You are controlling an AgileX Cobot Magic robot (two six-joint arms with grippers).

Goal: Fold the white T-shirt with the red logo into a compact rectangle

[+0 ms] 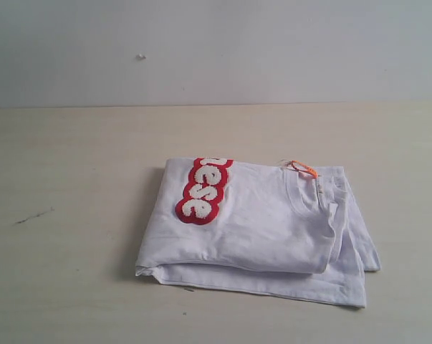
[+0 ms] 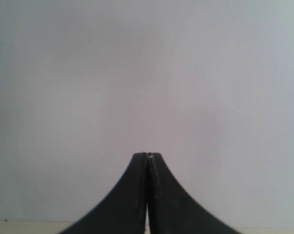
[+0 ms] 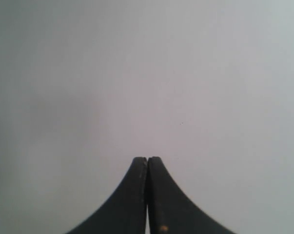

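Note:
The white T-shirt (image 1: 266, 229) lies folded into a stacked rectangle on the table, a little right of the middle in the exterior view. Its red logo (image 1: 203, 190) shows on the top layer at the left, cut off by the far fold. The collar with an orange neck tag (image 1: 302, 168) sits at the far right corner. Neither arm appears in the exterior view. My left gripper (image 2: 147, 155) is shut with nothing in it, facing a plain pale wall. In its own view my right gripper (image 3: 147, 158) is likewise shut and empty before the same kind of wall.
The pale wooden table (image 1: 65, 272) stretches wide on both sides of the shirt and ends at a white wall (image 1: 216, 50) behind. A dark scratch (image 1: 33, 215) marks the table at the left.

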